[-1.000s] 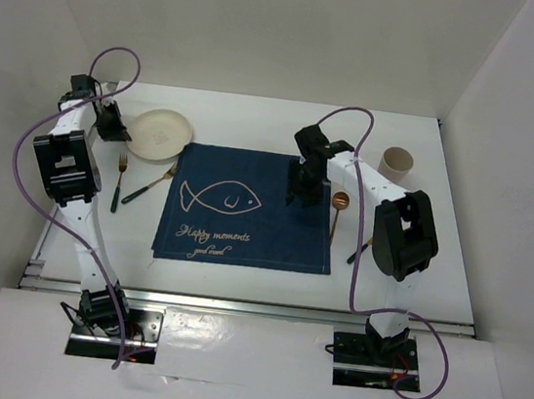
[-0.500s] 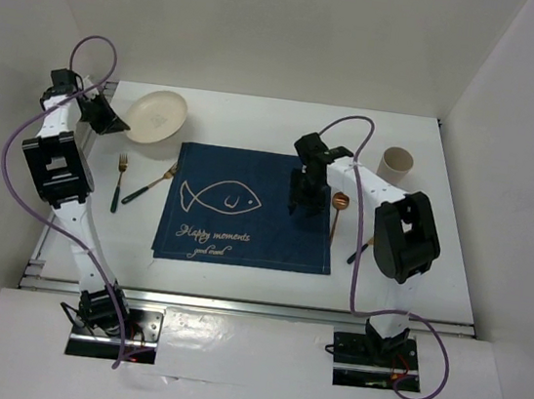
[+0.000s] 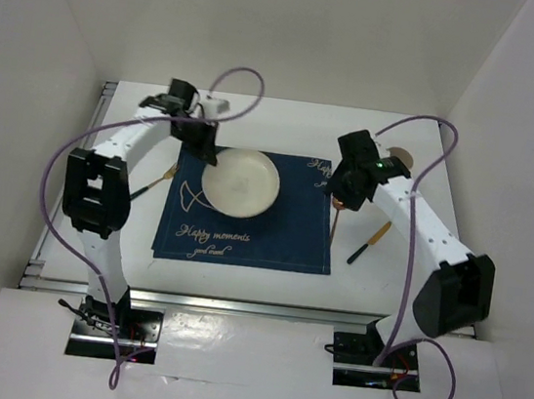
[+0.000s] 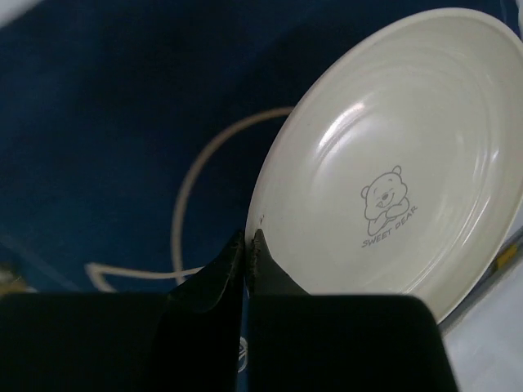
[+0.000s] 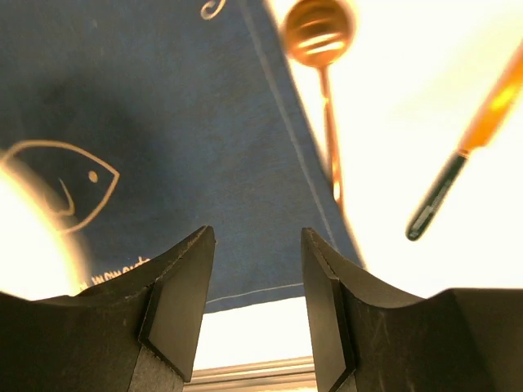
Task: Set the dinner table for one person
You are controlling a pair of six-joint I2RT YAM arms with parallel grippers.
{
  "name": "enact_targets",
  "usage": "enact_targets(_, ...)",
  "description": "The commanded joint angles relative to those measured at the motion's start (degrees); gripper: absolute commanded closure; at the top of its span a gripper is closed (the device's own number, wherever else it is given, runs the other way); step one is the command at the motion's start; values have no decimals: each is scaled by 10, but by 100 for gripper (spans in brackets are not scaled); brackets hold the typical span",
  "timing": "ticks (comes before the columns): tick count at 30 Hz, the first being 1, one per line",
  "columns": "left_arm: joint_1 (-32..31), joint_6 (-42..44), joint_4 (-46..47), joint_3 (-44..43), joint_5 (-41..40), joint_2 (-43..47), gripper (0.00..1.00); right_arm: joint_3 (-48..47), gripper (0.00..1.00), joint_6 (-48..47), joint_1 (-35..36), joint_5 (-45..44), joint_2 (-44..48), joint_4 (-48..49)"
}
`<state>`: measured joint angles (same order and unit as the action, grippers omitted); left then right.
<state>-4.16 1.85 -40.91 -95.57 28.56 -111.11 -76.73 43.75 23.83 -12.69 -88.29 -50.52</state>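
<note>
We have carried the bear plate (image 4: 392, 163) over the placemat (image 4: 106, 122), left pincer (image 4: 248, 245) clenched on its rim; right pincer (image 5: 255, 245) released, spoon (image 5: 320, 33) ahead.

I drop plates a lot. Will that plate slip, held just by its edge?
Probably stiff: the plate shows no bend though the left gripper pinches only its rim. Its glossy surface looks slippery, so it might swivel or slide.

Dinner table (image 3: 258, 120): white top with rail edges, carrying every item below.
Placemat (image 3: 243, 231): navy cloth, lying flat at centre.
Spoon (image 3: 335, 220): lying just beside the placemat's right edge.
Dark-handled utensil (image 3: 367, 244): lying right of the spoon.
Fork (image 3: 154, 185): lying left of the placemat.
</note>
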Motion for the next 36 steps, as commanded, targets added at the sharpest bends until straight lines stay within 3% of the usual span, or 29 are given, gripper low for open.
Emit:
enact_targets(1, -55, 66, -18, 35, -40, 0, 100, 45, 46, 28, -7, -24, 50, 28)
enact_targets(8, -119, 60, -8, 35, -81, -40, 100, 100, 46, 28, -7, -35, 114, 23)
enact_targets(20, -149, 54, 54, 64, -119, -68, 100, 136, 45, 17, -7, -30, 143, 46)
enact_targets(27, -149, 54, 67, 74, -145, -60, 100, 136, 41, 32, -24, -34, 77, 12)
enact_targets(29, -149, 61, 67, 79, -145, -60, 89, 136, 41, 25, -24, -29, 56, 12)
enact_targets(31, -149, 67, 67, 79, -139, -60, 84, 136, 41, 12, -29, -29, 27, 12)
enact_targets(36, -154, 67, 61, 79, -120, -66, 83, 136, 50, -20, -43, -23, -20, 48)
